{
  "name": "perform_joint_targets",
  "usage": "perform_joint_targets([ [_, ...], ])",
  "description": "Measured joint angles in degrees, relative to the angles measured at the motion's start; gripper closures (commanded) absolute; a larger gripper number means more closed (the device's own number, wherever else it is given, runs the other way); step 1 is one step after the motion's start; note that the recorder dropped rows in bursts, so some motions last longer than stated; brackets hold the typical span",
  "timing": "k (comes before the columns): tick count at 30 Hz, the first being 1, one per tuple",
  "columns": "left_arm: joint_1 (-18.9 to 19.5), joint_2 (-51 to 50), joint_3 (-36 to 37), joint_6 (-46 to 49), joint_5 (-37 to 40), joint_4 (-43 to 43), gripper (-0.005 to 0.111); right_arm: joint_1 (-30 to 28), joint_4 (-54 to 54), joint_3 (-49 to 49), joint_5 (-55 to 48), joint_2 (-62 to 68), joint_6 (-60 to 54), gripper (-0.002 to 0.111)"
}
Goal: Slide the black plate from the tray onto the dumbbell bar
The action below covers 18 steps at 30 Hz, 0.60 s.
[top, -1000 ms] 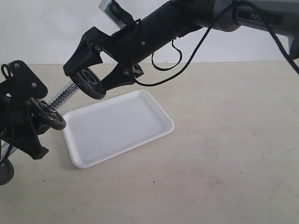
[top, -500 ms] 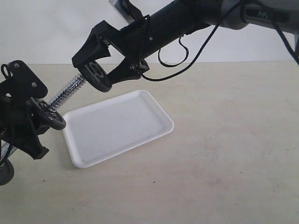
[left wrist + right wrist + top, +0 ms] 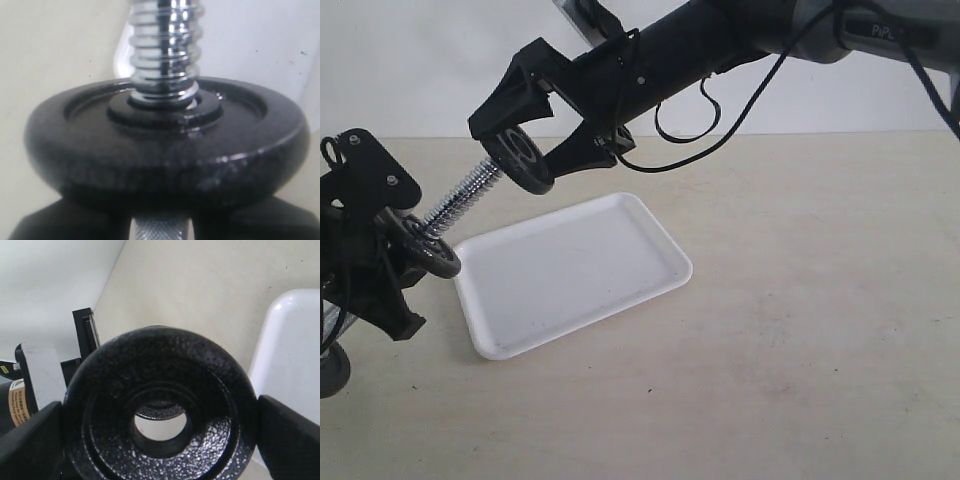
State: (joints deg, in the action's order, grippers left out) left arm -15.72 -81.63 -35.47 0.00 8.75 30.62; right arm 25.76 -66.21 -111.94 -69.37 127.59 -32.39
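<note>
Higher than a second ago, the black plate (image 3: 518,160) is now riding further up toward the threaded tip, so more bare chrome spiral is showing below it. My right fingers (image 3: 30,445) are spread wide and clamping the plate by its rim on two opposite sides. It is hanging in the air above the surface (image 3: 800,330), off the tray (image 3: 570,275) and just past the tray's far left corner.

The plate is standing on edge, its flat face tilted, and its hole is lining up roughly with the dumbbell bar (image 3: 460,200). The bar's long axis is slanting from my left fingers (image 3: 55,225) at the lower left up to the right, and its threaded end is meeting the plate. Whether the tip is sitting inside the hole I cannot tell; through the hole my right wrist view is showing only pale surface and a dark crescent.

My left fingers are closed on the bar's knurled middle. Just above them a fitted disc (image 3: 432,252) is sitting on the thread – between it and the plate the spiral is running bare. A black cable (image 3: 690,125) is looping under my right arm, above the tray.
</note>
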Motion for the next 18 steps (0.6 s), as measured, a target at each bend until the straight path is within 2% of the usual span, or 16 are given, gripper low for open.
perform_joint_targets([
  [7, 0.0, 0.0, 0.0, -1.9, 0.0, 1.1, 0.102, 0.0, 0.0, 0.0, 0.1, 0.0, -0.1, 0.108],
  [18, 0.0, 0.0, 0.0, -11.1, -0.1, 10.4, 0.102, 0.0, 0.0, 0.0, 0.1, 0.0, -0.1, 0.108],
])
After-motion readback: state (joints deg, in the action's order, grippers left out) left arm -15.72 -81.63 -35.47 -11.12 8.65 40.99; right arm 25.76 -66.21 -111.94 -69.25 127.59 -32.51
